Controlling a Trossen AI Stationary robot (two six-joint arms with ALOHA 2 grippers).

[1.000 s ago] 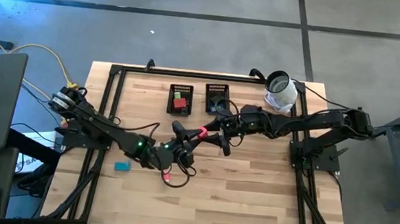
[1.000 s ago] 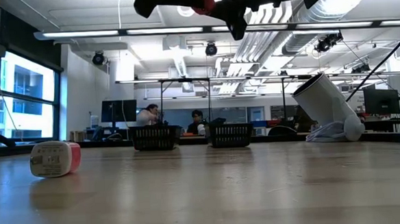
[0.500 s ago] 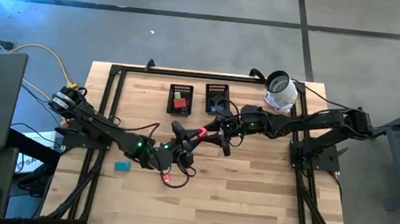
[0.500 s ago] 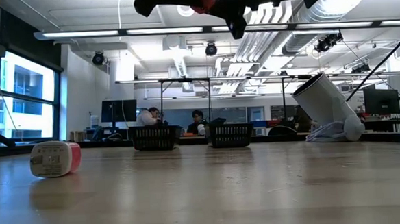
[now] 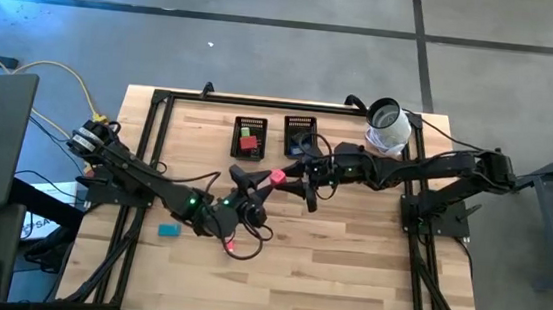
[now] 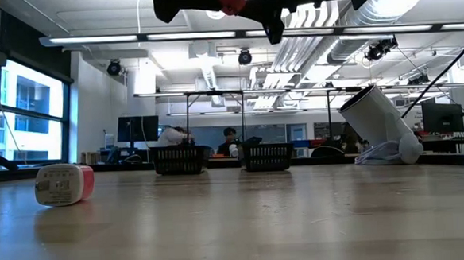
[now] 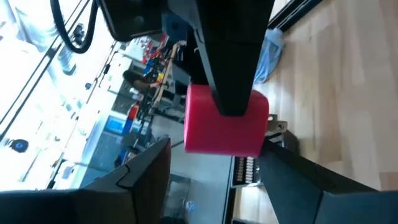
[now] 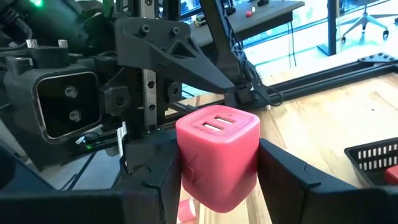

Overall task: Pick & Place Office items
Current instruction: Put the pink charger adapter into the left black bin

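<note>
A pink-red block (image 8: 217, 155) with two slots in one face hangs high over the table's middle (image 5: 277, 177). My right gripper (image 8: 217, 186) comes in from the table's right (image 5: 287, 180) and is shut on it. My left gripper (image 7: 217, 180) faces it from the left (image 5: 252, 177), open. Its fingers stand on either side of the block (image 7: 224, 127), close to it, and I see no touch. Another small piece (image 5: 169, 230), teal from above, lies on the table at the near left. My right gripper pinches the pink-red block by two opposite sides (image 8: 186, 171) between its two fingers (image 8: 283, 180). The fingers come about level from the table's right. The block is lifted well clear of the table, its slotted face (image 8: 217, 124) turned toward my right wrist camera.
Two black mesh trays stand at the far middle: the left one (image 5: 237, 138) holds a green and a red piece, the right one (image 5: 288, 134) is beside it. A white cylinder (image 5: 388, 125) leans at the far right. A black frame (image 5: 161, 100) borders the table.
My left gripper has swung its fingers toward the table's far edge and opened, letting go of the pink-red block. The block stays high over the table in my right gripper, which has kept its place.
</note>
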